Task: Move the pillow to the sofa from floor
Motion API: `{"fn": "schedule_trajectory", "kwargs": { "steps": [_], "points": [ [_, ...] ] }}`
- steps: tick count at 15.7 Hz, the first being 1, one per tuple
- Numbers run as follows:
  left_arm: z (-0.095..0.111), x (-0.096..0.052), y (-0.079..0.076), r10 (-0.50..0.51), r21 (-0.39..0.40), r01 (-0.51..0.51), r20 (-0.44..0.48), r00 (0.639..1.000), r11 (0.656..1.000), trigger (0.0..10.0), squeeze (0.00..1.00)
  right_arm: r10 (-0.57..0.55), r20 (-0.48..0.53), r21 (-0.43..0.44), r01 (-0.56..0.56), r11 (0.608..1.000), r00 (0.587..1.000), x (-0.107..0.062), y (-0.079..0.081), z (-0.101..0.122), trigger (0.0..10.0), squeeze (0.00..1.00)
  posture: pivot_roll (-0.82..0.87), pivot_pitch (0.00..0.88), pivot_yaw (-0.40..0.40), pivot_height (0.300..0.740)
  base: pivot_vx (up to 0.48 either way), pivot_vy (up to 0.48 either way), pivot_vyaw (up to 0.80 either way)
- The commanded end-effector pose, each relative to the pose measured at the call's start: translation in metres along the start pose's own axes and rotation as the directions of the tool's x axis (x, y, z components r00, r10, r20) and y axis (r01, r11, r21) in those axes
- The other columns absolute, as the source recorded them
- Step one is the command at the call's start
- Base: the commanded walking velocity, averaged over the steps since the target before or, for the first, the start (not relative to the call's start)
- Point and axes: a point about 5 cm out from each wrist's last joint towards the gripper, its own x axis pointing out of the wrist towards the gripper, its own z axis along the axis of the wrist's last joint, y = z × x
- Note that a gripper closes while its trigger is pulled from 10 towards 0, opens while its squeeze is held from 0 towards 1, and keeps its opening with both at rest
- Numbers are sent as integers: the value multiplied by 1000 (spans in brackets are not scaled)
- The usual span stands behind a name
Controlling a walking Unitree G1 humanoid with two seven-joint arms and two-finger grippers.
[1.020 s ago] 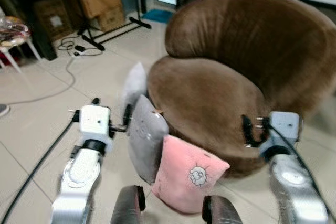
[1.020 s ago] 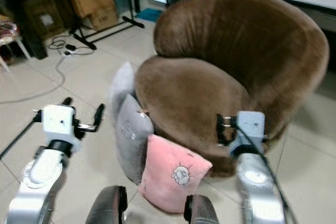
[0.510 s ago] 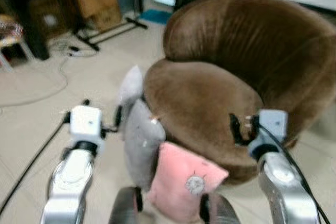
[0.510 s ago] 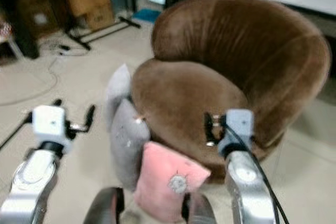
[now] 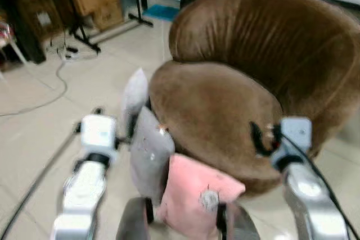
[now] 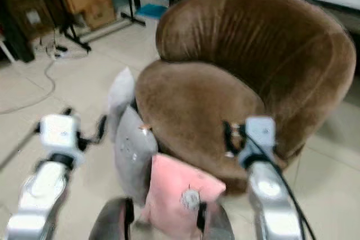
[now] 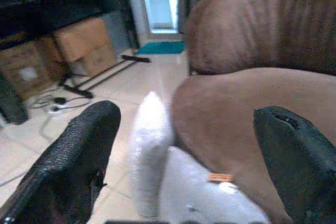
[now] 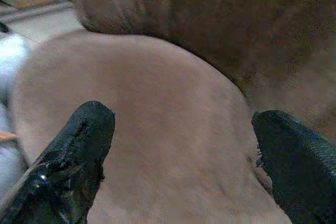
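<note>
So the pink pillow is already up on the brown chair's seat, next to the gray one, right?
Not quite. The pink pillow is on the floor, leaning against the front of the brown chair, as the left eye view shows. It is next to the gray pillow.

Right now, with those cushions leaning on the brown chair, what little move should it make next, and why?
Probably lower both open grippers toward the pink pillow. It stands on the floor against the brown sofa, nearest the robot, while the left gripper hovers beside the grey pillow and the right gripper hangs over the seat, holding nothing.
</note>
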Motion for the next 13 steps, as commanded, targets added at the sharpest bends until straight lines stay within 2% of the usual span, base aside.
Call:
{"fn": "schedule_trajectory", "kwargs": {
  "steps": [1, 6, 8, 9, 10, 11, 13],
  "points": [
    [0, -1, 4, 8, 18, -8, 1, 1000, 1000, 10000, 0, 10, 3, 2, -10, 1000, 1000, 0, 2, 1, 10000, 0, 28, 0, 3, 565, 0, 0, 0],
    [-4, -4, 3, 8, 22, -8, -10, 1000, 1000, 10000, 0, 42, -12, -35, -43, 998, 999, 6, 0, 0, 10000, 0, 29, 0, -3, 505, 0, 0, 0],
    [-8, -5, 2, 0, 31, 0, -22, 1000, 1000, 10000, 0, 115, -37, -48, -117, 992, 993, 10, 7, -3, 10000, 0, 31, 0, -5, 495, 0, 0, 0],
    [-11, -3, 5, 0, 39, 1, -31, 1000, 999, 10000, 0, 188, -62, -40, -190, 981, 980, 15, 16, -8, 10000, 239, 37, 0, -12, 495, 0, 0, 0],
    [-13, -3, 6, 2, 47, -1, -35, 999, 999, 10000, 0, 224, -82, -18, -226, 974, 971, 20, 22, -13, 10000, 1000, 47, 0, -20, 495, 0, 0, 0],
    [-13, -3, 7, 2, 51, 0, -37, 999, 999, 10000, 0, 236, -92, -9, -238, 971, 967, 23, 24, -15, 10000, 1000, 47, 0, -20, 495, 0, 0, 0],
    [-15, -1, 10, -12, 78, 16, -47, 999, 997, 10000, 0, 293, -139, -18, -298, 954, 946, 45, 43, -25, 10000, 1000, 85, 0, -43, 495, 0, 0, 0]
  ]
}}
